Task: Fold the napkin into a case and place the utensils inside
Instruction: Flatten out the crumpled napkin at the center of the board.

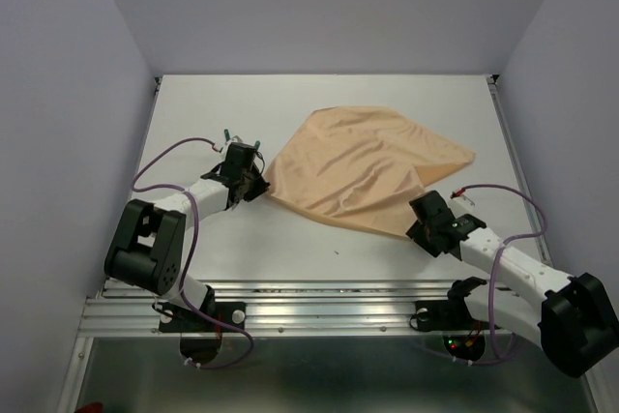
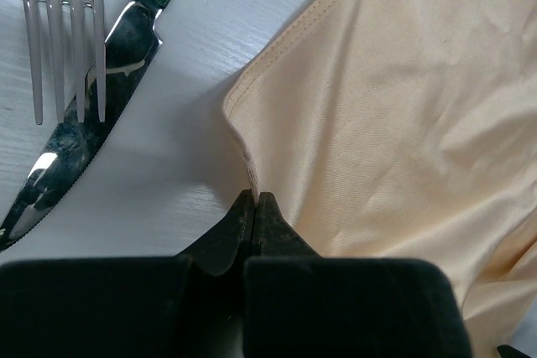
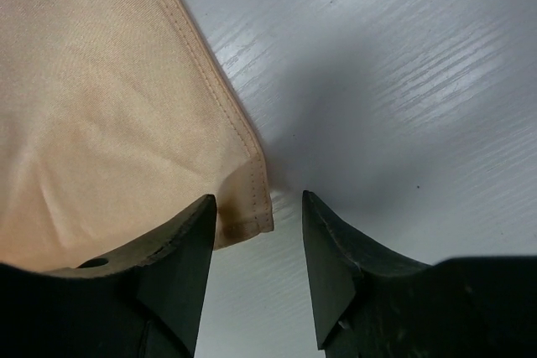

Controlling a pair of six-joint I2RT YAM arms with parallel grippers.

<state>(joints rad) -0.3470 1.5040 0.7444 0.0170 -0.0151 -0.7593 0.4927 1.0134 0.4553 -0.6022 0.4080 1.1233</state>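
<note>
Peach-tan satin cloth, the napkin (image 1: 363, 166), lies spread and wrinkled in the middle of the white table (image 1: 290, 239), not folded into a case, and its left corner is pinched between the tightly closed fingers of the left gripper (image 2: 254, 205). The right gripper (image 3: 258, 207) has its fingers apart at the near right corner of the napkin; this hemmed corner lies flat on the table between them, just beside one finger, and is not grasped. The utensils (image 2: 126, 48) are outside the cloth, beside the left gripper: a fork (image 2: 63, 31) and a knife (image 2: 75, 148) with a green handle, close together on the table.
</note>
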